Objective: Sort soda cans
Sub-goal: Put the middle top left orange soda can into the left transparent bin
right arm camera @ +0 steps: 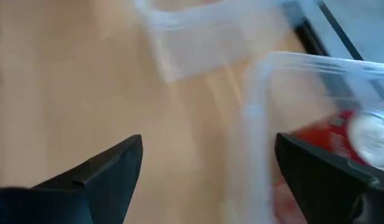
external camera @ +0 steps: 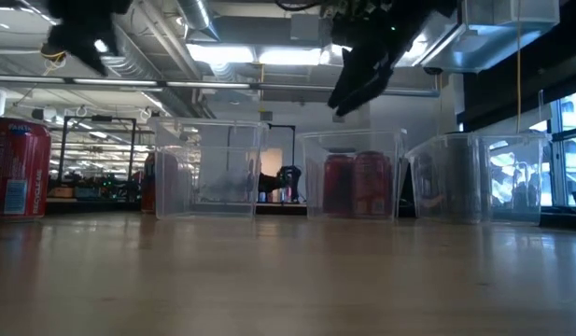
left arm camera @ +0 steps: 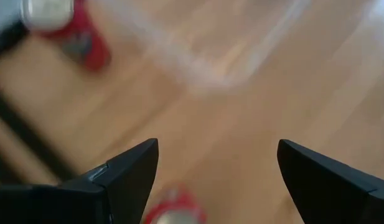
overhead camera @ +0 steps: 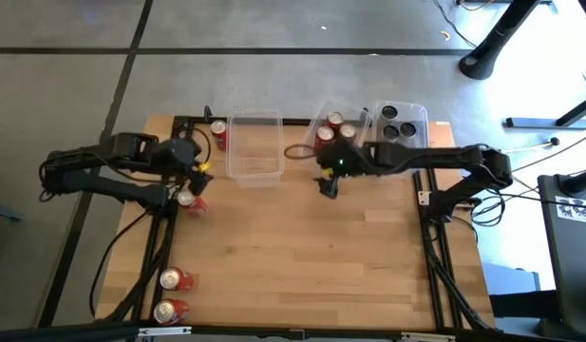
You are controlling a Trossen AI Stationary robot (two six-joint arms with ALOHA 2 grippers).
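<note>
Red soda cans stand upright on the wooden table: one [overhead camera: 187, 199] just below my left gripper [overhead camera: 198, 179], one [overhead camera: 218, 133] beside the far-left clear bin [overhead camera: 254, 144], and two [overhead camera: 175, 279] near the left front corner. Three more red cans [overhead camera: 335, 131] stand in the middle bin [overhead camera: 321, 119]. Black cans [overhead camera: 399, 122] fill the right bin [overhead camera: 421, 112]. My left gripper [left arm camera: 216, 168] is open above the table, a red can [left arm camera: 173, 211] under it. Open too, my right gripper [overhead camera: 328, 187] [right arm camera: 207, 168] hovers in front of the middle bin [right arm camera: 260, 93].
The three clear bins stand in a row along the table's far edge [external camera: 208, 168]. A red can [external camera: 12, 168] looms close at the left of the low view. Bare wood [overhead camera: 311, 256] lies across the table's middle and near right.
</note>
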